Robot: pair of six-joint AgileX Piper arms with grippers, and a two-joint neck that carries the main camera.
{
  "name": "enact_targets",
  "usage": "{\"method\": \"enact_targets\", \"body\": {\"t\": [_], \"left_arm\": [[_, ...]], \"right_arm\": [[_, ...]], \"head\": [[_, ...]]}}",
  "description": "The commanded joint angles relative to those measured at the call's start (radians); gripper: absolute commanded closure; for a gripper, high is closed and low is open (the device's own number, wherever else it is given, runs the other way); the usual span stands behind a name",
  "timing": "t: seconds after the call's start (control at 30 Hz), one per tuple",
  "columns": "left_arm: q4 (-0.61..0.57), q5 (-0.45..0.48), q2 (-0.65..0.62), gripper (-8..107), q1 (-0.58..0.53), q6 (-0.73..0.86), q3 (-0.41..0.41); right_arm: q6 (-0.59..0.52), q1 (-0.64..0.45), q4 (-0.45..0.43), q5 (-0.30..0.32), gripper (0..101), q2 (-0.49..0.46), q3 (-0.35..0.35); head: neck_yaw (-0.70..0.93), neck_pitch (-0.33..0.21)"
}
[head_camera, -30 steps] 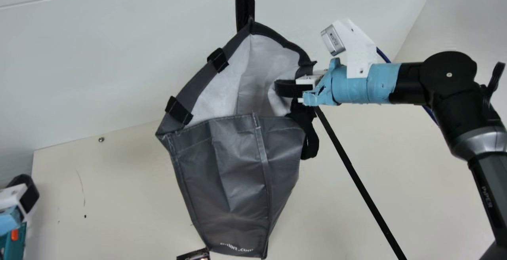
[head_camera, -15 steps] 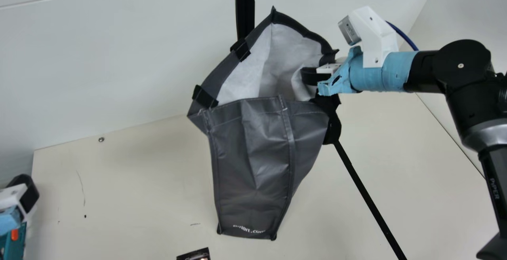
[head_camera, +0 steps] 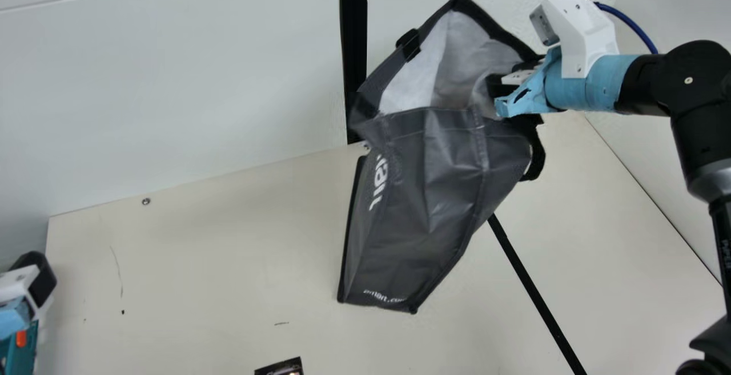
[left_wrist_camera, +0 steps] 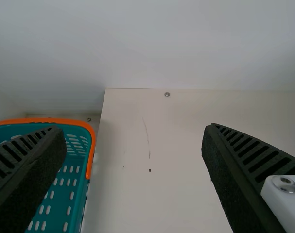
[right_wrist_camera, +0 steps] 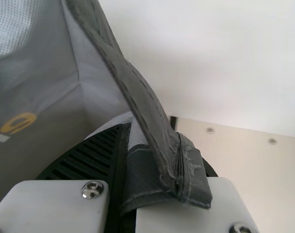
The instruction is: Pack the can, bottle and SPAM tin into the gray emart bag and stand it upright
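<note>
The gray emart bag (head_camera: 422, 209) hangs in the air above the table in the main view, mouth up and open, its white lining showing. My right gripper (head_camera: 505, 87) is shut on the bag's rim at its right side. In the right wrist view, the bag's folded edge (right_wrist_camera: 162, 160) is pinched in my right gripper (right_wrist_camera: 130, 170). My left gripper (head_camera: 40, 278) is at the main view's left edge; in the left wrist view my left gripper (left_wrist_camera: 135, 170) stands open with nothing between its fingers.
A teal basket with an orange rim (left_wrist_camera: 91, 145) is beside my left gripper. A dark printed object (head_camera: 280, 368) lies at the main view's bottom edge. A black strip (head_camera: 537, 295) runs along the cream table (head_camera: 200, 261), and a white wall (head_camera: 171, 78) stands behind.
My right gripper has moved right and toward the back wall with the bag, which has swung and turned so that lettering on its side shows. The left arm has kept still.
</note>
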Motion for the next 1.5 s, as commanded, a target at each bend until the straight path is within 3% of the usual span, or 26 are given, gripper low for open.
{"method": "enact_targets", "body": {"t": [0.0, 0.7, 1.47], "left_arm": [[0.0, 0.0, 0.0, 9, 0.0, 0.0, 0.0], [0.0, 0.0, 0.0, 9, 0.0, 0.0, 0.0], [0.0, 0.0, 0.0, 9, 0.0, 0.0, 0.0]], "right_arm": [[0.002, -0.006, -0.016, -0.011, 101, 0.003, -0.01], [0.066, -0.1, -0.214, -0.066, 101, 0.029, -0.118], [0.175, -0.235, -0.408, -0.058, 101, 0.028, -0.181]], "head": [[-0.001, -0.023], [-0.001, -0.023], [-0.001, -0.023]]}}
